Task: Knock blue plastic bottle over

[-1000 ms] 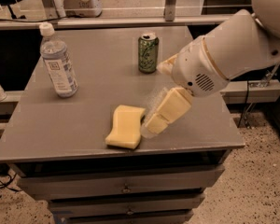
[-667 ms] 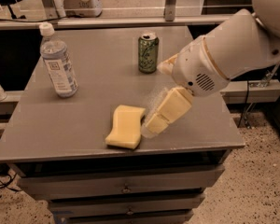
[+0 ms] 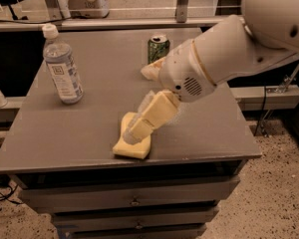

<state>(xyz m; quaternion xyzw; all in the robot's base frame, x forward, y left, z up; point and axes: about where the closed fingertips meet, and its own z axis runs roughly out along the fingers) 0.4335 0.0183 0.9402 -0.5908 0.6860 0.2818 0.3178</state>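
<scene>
The blue plastic bottle [image 3: 63,68] stands upright at the back left of the grey table [image 3: 89,128]. It is clear and bluish, with a white cap and a pale label. My gripper [image 3: 138,125] hangs over the front middle of the table, well above a yellow sponge [image 3: 131,144]. It is well to the right of the bottle and in front of it, apart from it. It holds nothing that I can see.
A green drink can [image 3: 158,47] stands at the back middle of the table, behind my arm [image 3: 224,59]. The table has drawers below its front edge. A rail and shelf run behind the table. There is speckled floor to the right.
My arm has swung left, so the gripper has gone from beside the sponge's right edge to over the sponge. The bottle and can have not moved.
</scene>
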